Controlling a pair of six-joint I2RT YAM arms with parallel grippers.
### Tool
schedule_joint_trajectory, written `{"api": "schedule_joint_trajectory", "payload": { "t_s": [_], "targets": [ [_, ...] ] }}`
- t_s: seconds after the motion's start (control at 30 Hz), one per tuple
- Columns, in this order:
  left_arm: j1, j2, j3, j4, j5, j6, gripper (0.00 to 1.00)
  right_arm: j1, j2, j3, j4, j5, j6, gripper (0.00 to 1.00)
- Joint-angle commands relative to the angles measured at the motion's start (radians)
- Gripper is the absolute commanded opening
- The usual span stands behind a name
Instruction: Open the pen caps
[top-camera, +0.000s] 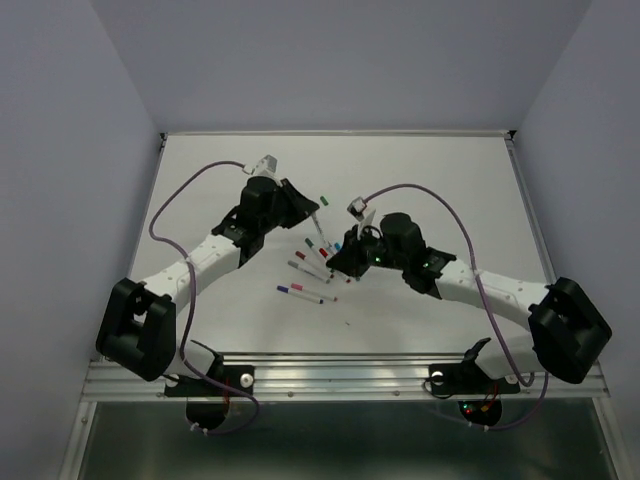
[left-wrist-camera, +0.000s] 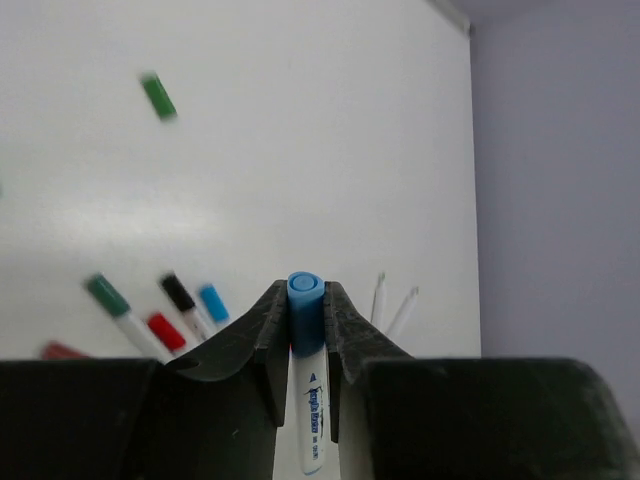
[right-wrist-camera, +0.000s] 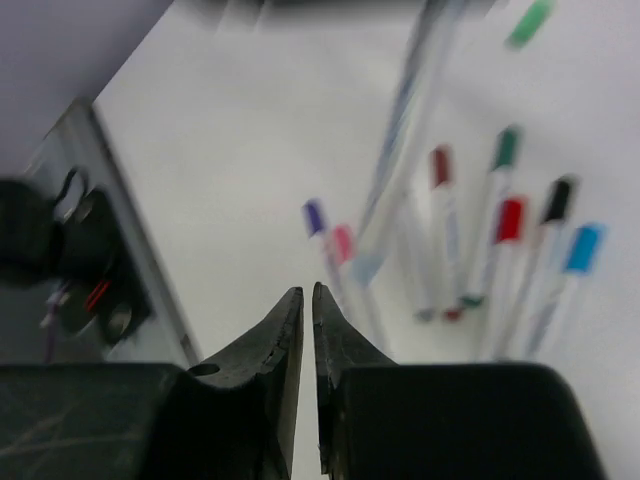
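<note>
The blue cap (left-wrist-camera: 304, 285) is not yet off its white pen (left-wrist-camera: 312, 420). Your left claw (left-wrist-camera: 305, 297) pinches that pen at the capped end, held above the counter (left-wrist-camera: 330, 130), with the white barrel sticking out well past the fingertips. Your right claw (right-wrist-camera: 306, 296) is pressed nearly together on nothing and hovers close by. A loose green cap (left-wrist-camera: 158, 97) lies well apart, apparently one already pulled, and several capped pens (right-wrist-camera: 509, 222) lie side by side on the counter. The step in hand looks like lining up the pull. Next, spread the right claw, close it squarely on the free white barrel, and draw straight along it.
</note>
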Motion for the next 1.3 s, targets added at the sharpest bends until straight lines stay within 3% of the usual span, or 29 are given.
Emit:
{"api": "schedule_joint_trajectory", "payload": {
  "t_s": [0.0,0.1,0.17,0.37,0.43,0.47,0.53,0.57,0.7,0.87,1.03,1.1,1.13,1.17,1.2,1.27],
  "targets": [
    [0.114,0.007,0.168,0.25,-0.255,-0.032,0.0,0.134,-0.072,-0.137,-0.156,-0.255,0.091,0.01],
    [0.149,0.024,0.192,0.252,-0.258,-0.047,0.0,0.134,-0.1,-0.179,-0.113,-0.273,0.148,0.01],
    [0.17,0.024,0.195,0.26,-0.248,-0.061,0.0,0.134,-0.112,-0.196,-0.113,-0.221,0.193,0.01],
    [0.181,0.004,0.155,0.274,-0.128,-0.063,0.0,0.134,-0.134,-0.09,-0.148,0.026,0.107,0.03],
    [0.178,-0.016,0.113,0.27,-0.108,-0.063,0.0,0.114,-0.132,-0.044,-0.15,0.134,0.076,0.19],
    [0.177,-0.031,0.098,0.27,-0.101,-0.066,0.0,0.104,-0.129,-0.023,-0.15,0.164,0.068,0.39],
    [0.163,-0.046,0.063,0.269,-0.085,-0.064,0.0,0.082,-0.102,0.055,-0.148,0.236,0.036,0.47],
    [0.158,-0.06,0.043,0.269,-0.076,-0.066,0.0,0.082,-0.088,0.11,-0.148,0.266,0.026,0.57],
    [0.129,-0.083,0.012,0.258,-0.048,-0.063,0.0,0.064,-0.013,0.22,-0.148,0.311,-0.066,0.66],
    [0.083,-0.108,-0.014,0.254,-0.03,-0.078,0.0,0.042,0.111,0.381,-0.15,0.271,-0.133,0.68],
    [0.077,-0.132,-0.022,0.249,-0.019,-0.078,0.0,0.024,0.194,0.471,-0.151,0.262,-0.159,0.68],
    [0.075,-0.149,-0.026,0.246,-0.021,-0.074,0.0,0.015,0.225,0.507,-0.151,0.258,-0.166,0.42],
    [0.072,-0.152,-0.029,0.244,-0.022,-0.072,0.0,0.014,0.231,0.516,-0.151,0.241,-0.165,0.16],
    [0.072,-0.155,-0.031,0.243,-0.027,-0.072,0.0,0.014,0.234,0.521,-0.151,0.23,-0.162,0.16],
    [0.072,-0.158,-0.031,0.238,-0.045,-0.074,0.0,0.014,0.233,0.518,-0.15,0.218,-0.162,0.01],
    [0.072,-0.154,-0.025,0.217,-0.079,-0.074,0.0,0.014,0.22,0.495,-0.15,0.178,-0.151,0.01]
  ]
}}
